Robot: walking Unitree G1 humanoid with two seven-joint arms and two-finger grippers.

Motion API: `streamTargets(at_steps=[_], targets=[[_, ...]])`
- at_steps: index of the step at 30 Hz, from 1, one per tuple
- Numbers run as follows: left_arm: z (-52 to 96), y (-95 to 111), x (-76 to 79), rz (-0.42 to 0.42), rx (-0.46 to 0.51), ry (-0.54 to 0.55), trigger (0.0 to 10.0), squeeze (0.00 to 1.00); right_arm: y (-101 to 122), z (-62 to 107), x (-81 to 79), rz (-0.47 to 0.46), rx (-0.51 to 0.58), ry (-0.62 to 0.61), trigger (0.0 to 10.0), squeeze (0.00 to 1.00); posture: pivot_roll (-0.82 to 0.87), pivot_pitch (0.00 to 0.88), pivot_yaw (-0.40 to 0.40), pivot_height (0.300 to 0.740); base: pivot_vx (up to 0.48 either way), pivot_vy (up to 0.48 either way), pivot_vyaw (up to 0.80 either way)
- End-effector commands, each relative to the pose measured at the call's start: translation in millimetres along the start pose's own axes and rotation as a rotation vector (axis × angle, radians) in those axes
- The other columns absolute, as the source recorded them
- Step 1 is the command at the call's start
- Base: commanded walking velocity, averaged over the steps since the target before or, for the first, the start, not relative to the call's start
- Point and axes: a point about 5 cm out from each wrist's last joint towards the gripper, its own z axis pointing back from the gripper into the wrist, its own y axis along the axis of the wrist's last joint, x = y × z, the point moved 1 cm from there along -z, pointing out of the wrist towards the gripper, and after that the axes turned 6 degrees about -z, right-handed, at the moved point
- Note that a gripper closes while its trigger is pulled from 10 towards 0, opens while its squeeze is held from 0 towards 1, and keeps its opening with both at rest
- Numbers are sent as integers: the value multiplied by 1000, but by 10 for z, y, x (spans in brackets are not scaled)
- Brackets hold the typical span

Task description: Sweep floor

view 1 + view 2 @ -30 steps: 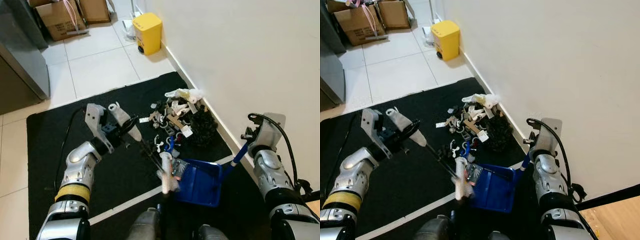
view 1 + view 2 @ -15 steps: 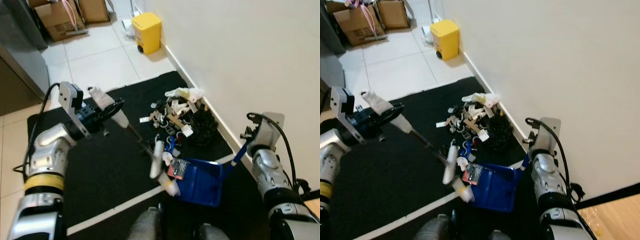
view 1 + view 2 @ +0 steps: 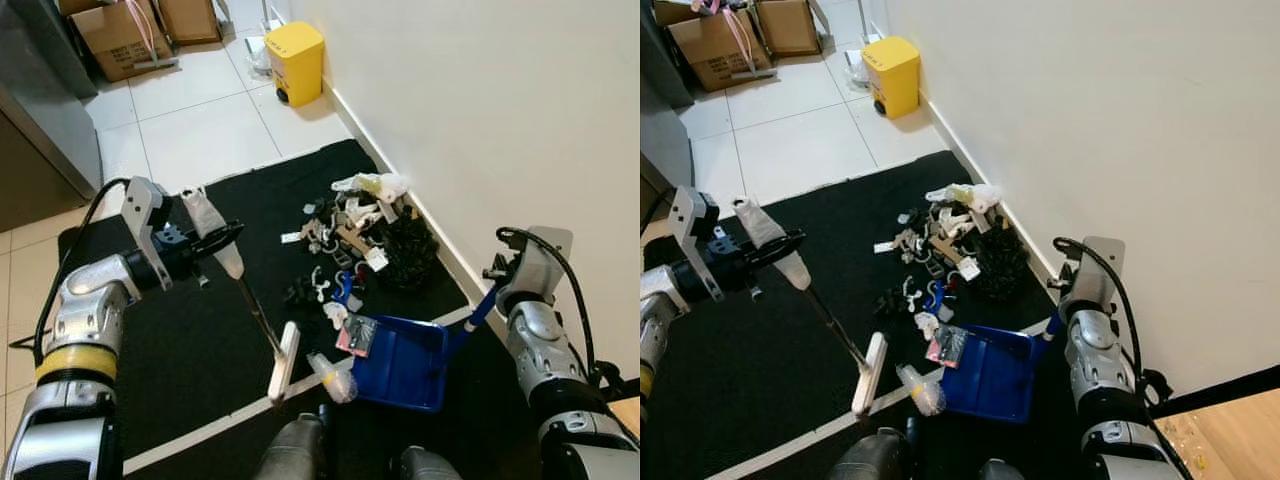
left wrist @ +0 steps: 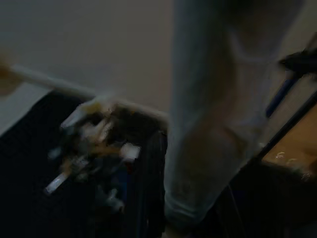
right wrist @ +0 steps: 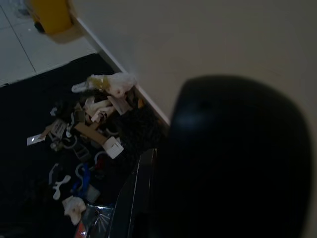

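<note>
My left gripper (image 3: 207, 247) is shut on the white grip of a small broom (image 3: 217, 238). Its thin rod slants down to a white brush head (image 3: 283, 360) resting on the black mat (image 3: 200, 340), left of the blue dustpan (image 3: 402, 367). My right gripper (image 3: 499, 274) by the wall is shut on the dustpan's blue handle (image 3: 480, 308). A few scraps (image 3: 352, 332) lie at the pan's mouth, and a clear plastic scrap (image 3: 334, 376) beside it. A pile of mixed litter (image 3: 357, 225) sits against the wall farther ahead.
The cream wall (image 3: 480, 120) and its skirting run along the right. A yellow bin (image 3: 295, 62) stands by the wall ahead, with cardboard boxes (image 3: 120, 35) and a grey cabinet (image 3: 40, 110) on the white tiles. A white line (image 3: 225, 427) crosses the mat near my feet.
My left arm swung out to the left and drew the brush head away from the dustpan's mouth, leaving scraps there. The right arm and dustpan stayed put.
</note>
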Motion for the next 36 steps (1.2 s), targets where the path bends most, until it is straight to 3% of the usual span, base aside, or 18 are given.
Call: streamTargets(at_steps=[1, 8, 14, 18, 22, 26, 29, 32, 33, 36], targets=[[-82, -174, 41, -64, -105, 40, 10000, 0, -196, 104, 161, 11, -74, -51, 10000, 0, 36, 256, 73, 740, 0, 0, 0], [-175, -276, 104, -59, -112, 104, 10000, 0, -166, 110, 246, 29, -69, -74, 10000, 0, 19, 288, 66, 740, 0, 0, 0], [-218, -267, 102, -52, -78, 151, 10000, 0, -160, 103, 180, 35, -70, -37, 10000, 0, 16, 320, 59, 740, 0, 0, 0], [-254, -264, 105, -115, -72, 195, 10000, 0, -135, 115, 109, 34, -63, 4, 10000, 0, 14, 333, 51, 740, 0, 0, 0], [-294, -266, 133, -114, -41, 233, 10000, 0, -123, 119, 108, 33, -59, 8, 10000, 0, 11, 331, 51, 740, 0, 0, 0], [-340, -245, 158, -98, -1, 259, 10000, 0, -115, 120, 103, 30, -55, 9, 10000, 0, 9, 323, 53, 740, 0, 0, 0], [-473, -169, 201, -51, 85, 308, 10000, 0, -84, 120, 61, 14, -41, 19, 10000, 0, 5, 310, 59, 740, 0, 0, 0], [-501, -157, 208, -41, 95, 311, 10000, 0, -81, 123, 52, 13, -40, 21, 10000, 0, 5, 309, 60, 740, 0, 0, 0], [-576, -103, 219, 11, 141, 319, 10000, 0, -64, 121, 40, 6, -34, 23, 10000, 0, 1, 304, 68, 740, 0, 0, 0], [-643, -51, 232, 47, 180, 327, 10000, 0, -51, 122, 33, 2, -29, 23, 10000, 0, -5, 304, 70, 740, 0, 0, 0]])
